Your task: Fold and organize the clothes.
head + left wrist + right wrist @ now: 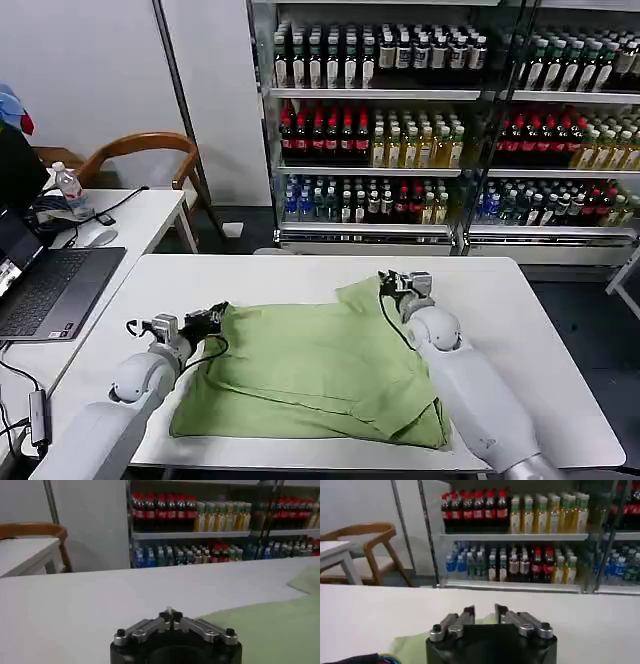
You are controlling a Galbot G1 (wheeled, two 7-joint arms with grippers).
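Nearest the head camera, both of my arms are reaching forward over the white table point(540, 300), one at each side of the shirt point(320, 375).

Shirt: light green, lying flat on the table's near half, plain side up, partly folded. Its near edge is running close to the table's near edge. A corner is pointing toward the far right, next to my right gripper.

Left gripper point(208, 320): sitting at the shirt's left edge, near the far-left corner of the cloth. In the left wrist view the left gripper point(171, 614) is showing its fingertips point(176, 616) pressed together with no gap; green cloth is lying just beside them, toward the right of the scene. I cannot tell whether any fabric is pinched between the tips.

Right gripper point(405, 283): sitting at the shirt's far-right corner. In the right wrist view the right gripper point(484, 612) is showing its fingers point(468, 614) parted by a narrow gap, and a patch of green cloth point(412, 647) is showing beside the gripper body. Nothing is visibly held between those fingers.

Surroundings: drink coolers point(450, 120) full of bottles are standing beyond the table's far edge. A laptop point(45, 290) is lying on a second table point(150, 215) to the left, with a wooden chair point(140, 150) behind it.
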